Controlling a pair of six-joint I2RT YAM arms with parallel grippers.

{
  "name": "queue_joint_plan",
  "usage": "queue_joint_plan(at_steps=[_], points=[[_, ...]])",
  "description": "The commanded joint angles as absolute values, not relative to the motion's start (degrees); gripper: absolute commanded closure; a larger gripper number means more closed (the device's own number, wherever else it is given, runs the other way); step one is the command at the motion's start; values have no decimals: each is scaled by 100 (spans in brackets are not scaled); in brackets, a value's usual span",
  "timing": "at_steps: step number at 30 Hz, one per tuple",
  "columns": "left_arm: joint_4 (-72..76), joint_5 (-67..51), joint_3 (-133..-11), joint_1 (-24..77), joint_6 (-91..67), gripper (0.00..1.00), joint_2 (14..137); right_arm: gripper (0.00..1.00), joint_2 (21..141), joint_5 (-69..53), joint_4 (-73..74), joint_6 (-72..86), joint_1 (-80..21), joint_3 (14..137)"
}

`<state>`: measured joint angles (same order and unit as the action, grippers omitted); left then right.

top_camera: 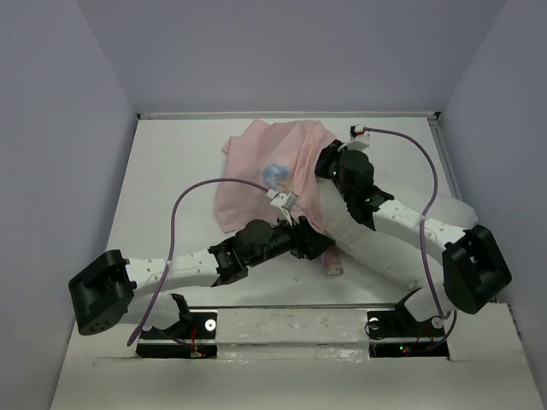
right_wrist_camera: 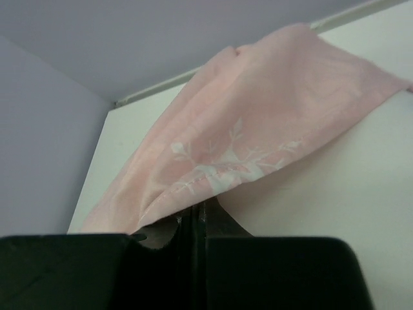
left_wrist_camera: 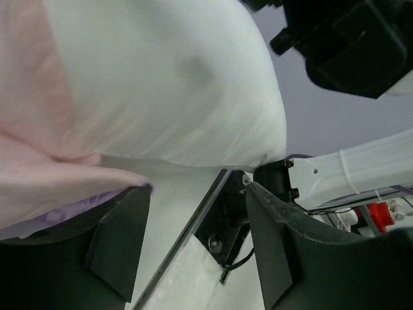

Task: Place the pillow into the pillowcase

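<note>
The pillow (top_camera: 372, 252) has its far end tucked into the pillowcase (top_camera: 265, 166). At that end, the right gripper (right_wrist_camera: 199, 223) pinches the case's hem. The left gripper (left_wrist_camera: 193, 245) gapes wide at the pillow's near corner, holding nothing. Insertion looks underway; next, draw the hem along the pillow.

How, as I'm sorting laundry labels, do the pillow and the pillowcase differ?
The pillow is plain white; the pillowcase is pale pink with a whitish sprig print. The pillow is plump; the pillowcase is thin and creased. The right claw pinches the pillowcase's edge, not the pillow. Both are soft cloth.
</note>
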<state>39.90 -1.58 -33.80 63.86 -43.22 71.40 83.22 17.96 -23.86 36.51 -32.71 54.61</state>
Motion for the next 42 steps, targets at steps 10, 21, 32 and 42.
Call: queue_joint_plan(at_steps=[10, 21, 32, 42], points=[[1882, 191, -5176, 6293, -3279, 18, 5783, 20, 7252, 1055, -925, 2928, -3340, 5484], [204, 1230, -7316, 4878, -1576, 19, 7442, 27, 6346, 1283, 1151, 1776, -3042, 5757], [-1467, 1500, -9993, 4878, 235, 23, 10334, 32, 6082, 555, 1143, 1749, -2153, 5256], [-1688, 1634, -10800, 4860, 993, 25, 11346, 34, 5933, 220, 976, 1846, -2021, 5045]])
